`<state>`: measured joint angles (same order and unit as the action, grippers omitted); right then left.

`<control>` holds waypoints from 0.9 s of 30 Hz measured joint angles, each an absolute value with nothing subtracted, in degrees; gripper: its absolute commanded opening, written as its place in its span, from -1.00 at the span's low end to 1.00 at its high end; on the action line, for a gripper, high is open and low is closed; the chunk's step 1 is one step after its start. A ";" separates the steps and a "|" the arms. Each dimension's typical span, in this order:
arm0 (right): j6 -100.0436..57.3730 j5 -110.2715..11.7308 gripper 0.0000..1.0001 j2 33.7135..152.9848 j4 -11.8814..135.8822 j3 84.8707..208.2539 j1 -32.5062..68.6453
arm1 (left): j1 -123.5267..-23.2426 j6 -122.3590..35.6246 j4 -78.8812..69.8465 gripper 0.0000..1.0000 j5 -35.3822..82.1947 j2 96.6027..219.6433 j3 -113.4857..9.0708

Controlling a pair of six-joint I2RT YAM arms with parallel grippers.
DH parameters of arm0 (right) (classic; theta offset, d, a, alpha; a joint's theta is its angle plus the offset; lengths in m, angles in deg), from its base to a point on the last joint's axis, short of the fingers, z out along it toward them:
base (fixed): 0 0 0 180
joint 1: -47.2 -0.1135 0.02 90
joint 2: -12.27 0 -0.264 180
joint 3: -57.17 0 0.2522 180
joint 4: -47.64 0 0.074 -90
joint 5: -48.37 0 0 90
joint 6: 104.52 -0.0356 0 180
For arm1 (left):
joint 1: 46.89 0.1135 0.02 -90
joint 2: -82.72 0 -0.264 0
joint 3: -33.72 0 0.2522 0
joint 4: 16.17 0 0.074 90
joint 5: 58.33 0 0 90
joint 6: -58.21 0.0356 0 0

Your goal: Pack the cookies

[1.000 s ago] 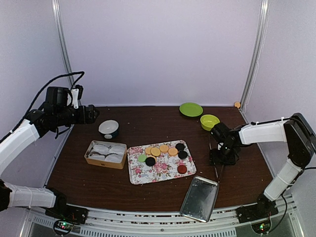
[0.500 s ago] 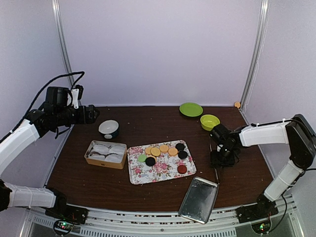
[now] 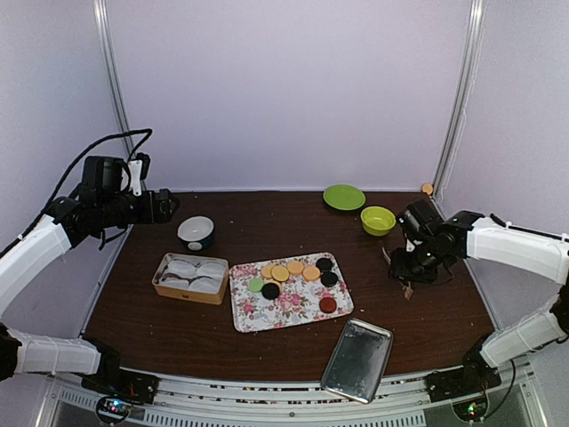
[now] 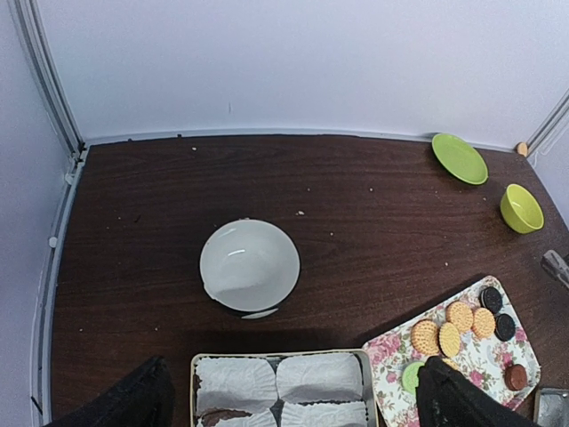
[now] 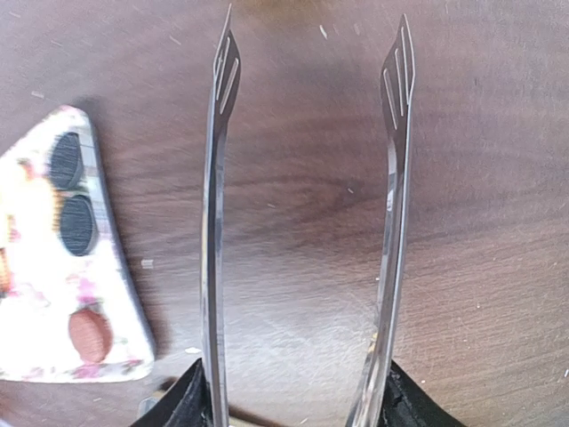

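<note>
From above, my left gripper (image 3: 167, 206) hangs high over the 10 o'clock corner of the table (image 3: 267, 222), holding nothing. My right gripper (image 3: 409, 267) sits low at 3 o'clock of the floral tray (image 3: 289, 311), clamped on a pair of tongs (image 3: 407, 288). The cookies (image 3: 293, 270) lie on the tray, most along its 12 o'clock edge and one dark red one toward 4 o'clock. A tin (image 3: 182, 293) of paper cups (image 3: 191, 271) sits just beside the tray at 9 o'clock, and a metal lid (image 3: 358, 358) lies at 5 o'clock.

From my left wrist, my fingers (image 4: 133, 405) stand wide apart. A white bowl (image 4: 249, 265) is at centre, the tin at 6 o'clock, the cookies at 4 o'clock. A green plate (image 4: 460, 157) and a yellow-green bowl (image 4: 521, 207) lie toward 2 o'clock.

From my right wrist, my fingers (image 5: 191, 400) press the outsides of the tongs' two arms, whose tips are spread over bare wood. At 9 o'clock, the tray's corner carries two black cookies and a dark red one.
</note>
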<state>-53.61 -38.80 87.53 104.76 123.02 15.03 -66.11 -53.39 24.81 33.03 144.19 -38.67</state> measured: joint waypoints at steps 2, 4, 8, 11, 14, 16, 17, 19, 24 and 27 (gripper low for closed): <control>-53.31 -38.84 0.13 84.32 104.85 123.24 14.51 | -66.11 -53.39 24.83 0.94 33.14 144.19 -38.67; -52.56 -38.89 0.13 80.69 104.78 123.35 13.68 | -66.11 -53.39 24.85 0.94 33.38 144.19 -38.67; -50.60 -39.48 0.13 74.77 103.25 123.61 11.49 | -66.11 -53.39 24.90 0.94 34.13 144.19 -38.67; -48.43 -40.09 0.10 71.27 101.52 124.14 8.78 | -66.11 -53.39 24.90 0.94 34.76 144.17 -38.67; -46.14 -40.20 0.10 70.13 100.43 125.82 5.96 | -66.11 -53.39 24.87 0.94 35.68 144.15 -38.67; -44.85 -40.11 0.12 70.24 99.71 127.42 4.00 | -66.11 -53.39 24.85 0.94 36.40 144.15 -38.67; -44.24 -40.09 0.12 70.35 99.16 128.07 2.84 | -66.11 -53.39 24.83 0.93 36.79 144.15 -38.67; -43.21 -40.11 0.13 70.75 98.07 128.84 0.52 | -66.11 -53.41 24.83 0.93 37.56 144.15 -38.67; -42.29 -40.15 0.12 74.29 94.77 128.90 -4.38 | -66.02 -54.49 25.79 0.93 41.36 145.83 -38.76; -42.38 -40.29 0.12 76.30 92.23 127.90 -5.93 | -65.34 -55.88 27.26 0.92 41.95 149.13 -38.91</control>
<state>-42.38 -40.29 76.30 92.23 127.90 -5.93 -65.34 -55.88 27.26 41.95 149.13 -38.91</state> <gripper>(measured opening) 0.562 0.962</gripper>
